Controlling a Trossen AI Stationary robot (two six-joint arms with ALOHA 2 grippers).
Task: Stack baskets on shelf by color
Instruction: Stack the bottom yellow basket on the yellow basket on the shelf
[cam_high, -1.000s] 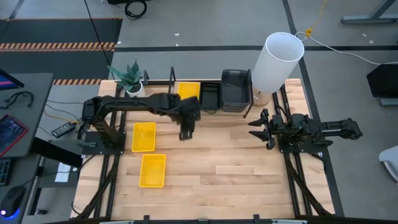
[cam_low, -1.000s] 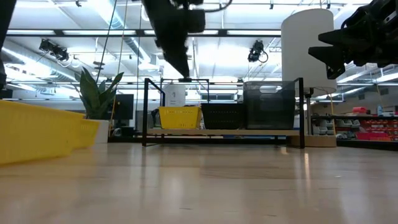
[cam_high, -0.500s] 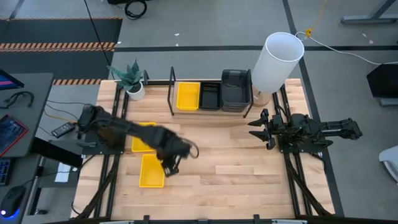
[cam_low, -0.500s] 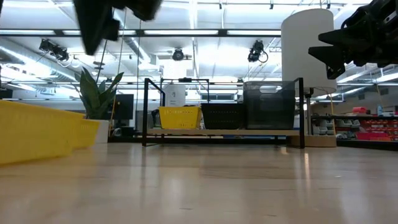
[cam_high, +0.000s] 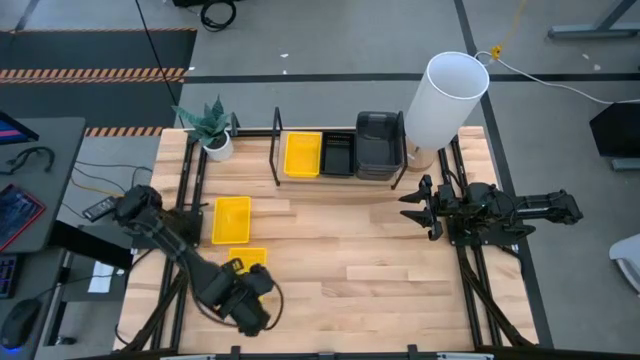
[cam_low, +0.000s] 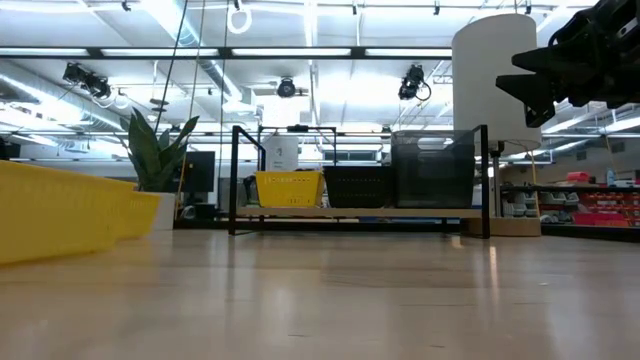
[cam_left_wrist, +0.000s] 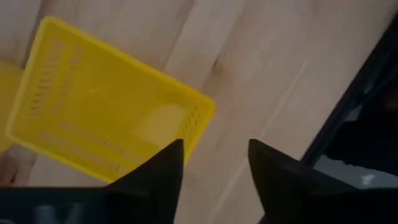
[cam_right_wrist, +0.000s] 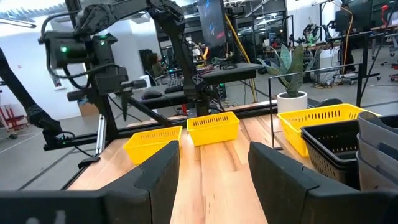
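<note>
1. High view puts my left hand (cam_high: 243, 300) low over the near-left corner of the light wood surface (cam_high: 400, 270); the arm covers most of a bright yellow perforated plastic basket (cam_high: 250, 256), so only its far edge shows.
2. My left wrist view shows that basket (cam_left_wrist: 106, 118) lying flat on the planks just ahead of my two dark fingers (cam_left_wrist: 155, 174), which stand apart and hold nothing.
3. I count three yellow baskets: the part-hidden one, a second (cam_high: 231, 219) lying free beside it toward the shelf, and a third (cam_high: 303, 154) on the low black metal-tube shelf (cam_high: 277, 150).
4. On the shelf the yellow one sits at the left end, a small black perforated basket (cam_high: 338, 154) in the middle, and a larger dark grey round-cornered basket (cam_high: 379, 144) at the right.
5. How many black or grey baskets are nested in each pile I cannot tell from any view.
6. My right hand (cam_high: 418, 207) waits above the surface's right side, fingers spread and empty.
7. One tall white cylinder (cam_high: 444, 98) stands behind the shelf's right end, and one potted green plant (cam_high: 211, 125) at its left.
8. Low view cuts off a near yellow basket (cam_low: 60, 210) at the frame's left edge.
</note>
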